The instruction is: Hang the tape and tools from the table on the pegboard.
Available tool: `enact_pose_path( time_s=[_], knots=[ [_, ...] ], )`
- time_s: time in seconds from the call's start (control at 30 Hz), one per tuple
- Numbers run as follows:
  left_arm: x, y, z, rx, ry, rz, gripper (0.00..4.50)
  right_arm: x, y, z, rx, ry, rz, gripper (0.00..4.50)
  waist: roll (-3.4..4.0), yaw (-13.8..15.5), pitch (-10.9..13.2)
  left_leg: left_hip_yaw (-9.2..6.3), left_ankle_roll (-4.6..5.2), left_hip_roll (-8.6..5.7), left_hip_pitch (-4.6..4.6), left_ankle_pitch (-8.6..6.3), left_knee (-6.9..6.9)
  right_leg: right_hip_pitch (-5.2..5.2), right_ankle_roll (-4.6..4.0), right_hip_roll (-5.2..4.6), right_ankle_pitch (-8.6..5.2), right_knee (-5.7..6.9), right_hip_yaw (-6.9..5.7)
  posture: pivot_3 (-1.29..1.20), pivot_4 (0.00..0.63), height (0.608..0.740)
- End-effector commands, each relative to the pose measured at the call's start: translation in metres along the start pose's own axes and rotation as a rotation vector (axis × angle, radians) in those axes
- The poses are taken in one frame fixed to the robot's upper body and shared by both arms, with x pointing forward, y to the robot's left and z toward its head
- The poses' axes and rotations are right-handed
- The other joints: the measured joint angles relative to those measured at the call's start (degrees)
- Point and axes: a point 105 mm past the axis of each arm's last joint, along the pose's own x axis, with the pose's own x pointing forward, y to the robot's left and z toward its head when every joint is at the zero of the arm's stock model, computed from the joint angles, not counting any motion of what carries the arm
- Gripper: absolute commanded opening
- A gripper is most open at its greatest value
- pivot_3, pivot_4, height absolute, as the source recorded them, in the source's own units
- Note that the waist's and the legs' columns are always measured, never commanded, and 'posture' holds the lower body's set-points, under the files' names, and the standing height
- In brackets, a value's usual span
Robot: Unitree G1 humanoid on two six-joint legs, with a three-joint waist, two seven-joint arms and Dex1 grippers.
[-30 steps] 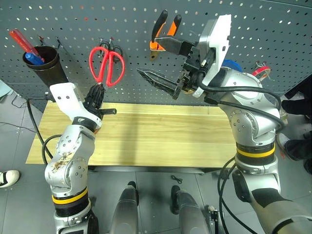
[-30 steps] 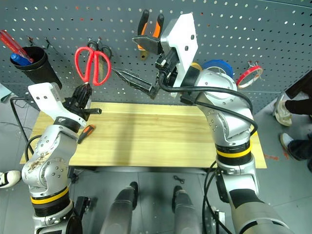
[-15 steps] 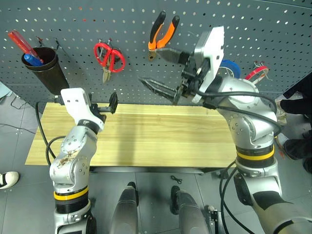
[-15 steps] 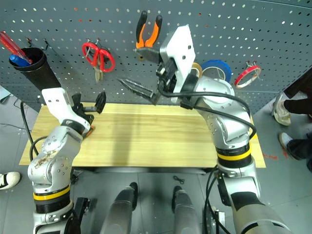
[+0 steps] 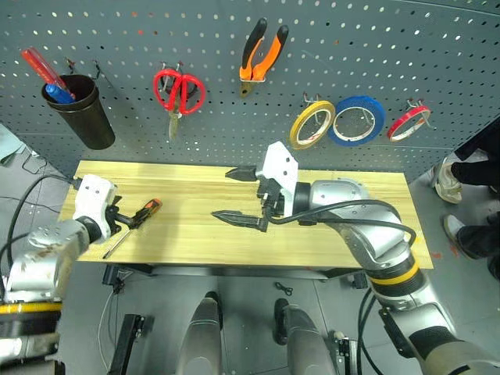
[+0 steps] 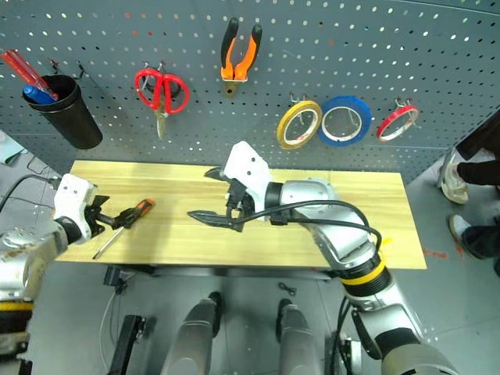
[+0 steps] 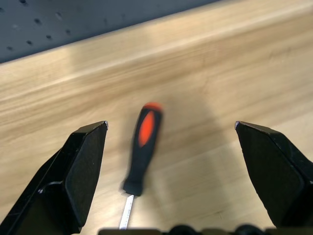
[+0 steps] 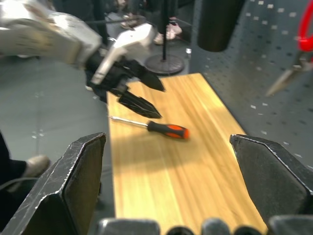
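On the pegboard point(image 5: 437, 47) hang the red-handled scissors point(image 5: 178, 90), the orange-and-black pliers point(image 5: 263, 51) and the yellow tape point(image 5: 312, 125). The screwdriver point(image 5: 134, 223) lies on the left end of the table point(image 5: 336, 242), its orange-and-black handle toward the board. My left gripper point(image 5: 119, 219) is low at the table's left edge, open, its fingers spread either side of the screwdriver point(image 7: 144, 142) without touching it. My right gripper point(image 5: 236, 195) hovers open over the middle of the table, pointing left, with nothing in it.
A black cup point(image 5: 78, 113) holding red and blue sticks hangs at the board's far left. A large blue roll point(image 5: 355, 121) and a thin red roll point(image 5: 410, 121) hang right of the tape. A person's shoes point(image 5: 461, 168) show at the right edge.
My left gripper opened, left the scissors hanging on the board and dropped down-left to the screwdriver. My right arm sank from the board but is still well above the table.
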Motion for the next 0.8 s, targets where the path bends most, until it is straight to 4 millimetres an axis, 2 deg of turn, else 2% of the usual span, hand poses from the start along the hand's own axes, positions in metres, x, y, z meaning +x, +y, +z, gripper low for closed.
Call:
enact_pose_path(
  time_s=[0.03, 0.2, 0.3, 0.43, 0.47, 0.53, 0.67, 0.7, 0.8],
  knots=[
    [0.019, 0.009, -0.011, 0.037, 0.030, -0.027, 4.44, -0.001, -0.005, 0.011, -0.030, -0.026, -0.028, 4.50, 0.03, 0.36, 0.34, 0.00, 0.07, 0.00, -0.04, 0.05, 0.00, -0.01, -0.01, 0.01, -0.01, -0.01, 0.00, 0.19, 0.432, 0.740],
    [0.048, 0.001, -0.014, 0.021, 0.084, -0.086, 4.44, -0.003, -0.009, 0.012, -0.031, -0.019, -0.033, 4.50, -0.03, 0.64, 1.70, -0.06, 0.11, -0.02, -0.23, 0.07, 0.02, -0.13, 0.02, 0.05, -0.05, 0.20, 0.00, 0.16, 0.463, 0.740],
    [0.050, -0.002, -0.025, 0.044, 0.155, -0.121, 4.44, -0.006, -0.013, 0.013, -0.039, -0.016, -0.040, 4.50, -0.02, 0.19, 2.56, -0.14, 0.12, -0.02, -0.33, 0.07, 0.02, -0.20, 0.21, 0.07, 0.05, 0.26, -0.03, 0.15, 0.478, 0.740],
    [0.045, 0.004, -0.042, 0.041, 0.242, -0.097, 4.44, -0.008, -0.018, 0.013, -0.032, -0.019, -0.065, 4.50, 0.11, -0.77, 3.40, -0.16, 0.12, -0.02, -0.33, 0.07, 0.00, -0.22, 0.29, 0.06, 0.10, 0.32, -0.02, 0.16, 0.491, 0.740],
    [0.044, 0.005, -0.047, 0.025, 0.258, -0.094, 3.93, -0.008, -0.018, 0.012, -0.027, -0.018, -0.069, 4.50, 0.17, -0.90, 3.45, -0.17, 0.12, -0.02, -0.33, 0.07, 0.00, -0.26, 0.30, 0.06, 0.08, 0.36, -0.03, 0.16, 0.491, 0.740],
    [0.042, 0.005, -0.052, 0.024, 0.280, -0.097, 3.21, -0.008, -0.017, 0.010, -0.022, -0.018, -0.069, 4.50, 0.27, -1.14, 3.52, -0.17, 0.12, -0.02, -0.31, 0.07, -0.01, -0.27, 0.44, 0.06, -0.02, 0.39, -0.02, 0.16, 0.498, 0.740],
    [0.039, 0.008, -0.050, 0.017, 0.281, -0.092, 1.31, -0.007, -0.017, 0.011, -0.018, -0.021, -0.065, 4.50, 0.36, -1.36, 3.59, -0.17, 0.12, -0.02, -0.31, 0.07, -0.01, -0.27, 0.47, 0.05, -0.04, 0.39, -0.02, 0.17, 0.498, 0.740],
    [0.038, 0.010, -0.050, 0.015, 0.280, -0.088, 0.96, -0.006, -0.017, 0.011, -0.019, -0.022, -0.064, 4.50, 0.37, -1.40, 3.60, -0.17, 0.12, -0.02, -0.31, 0.07, -0.01, -0.27, 0.47, 0.04, -0.05, 0.38, -0.02, 0.18, 0.495, 0.740],
    [0.035, 0.012, -0.048, 0.017, 0.263, -0.073, 0.88, -0.005, -0.019, 0.009, -0.025, -0.023, -0.063, 4.50, 0.38, -1.46, 3.60, -0.17, 0.12, -0.02, -0.31, 0.07, -0.02, -0.27, 0.47, 0.04, -0.05, 0.37, -0.02, 0.19, 0.477, 0.740]
  ],
)
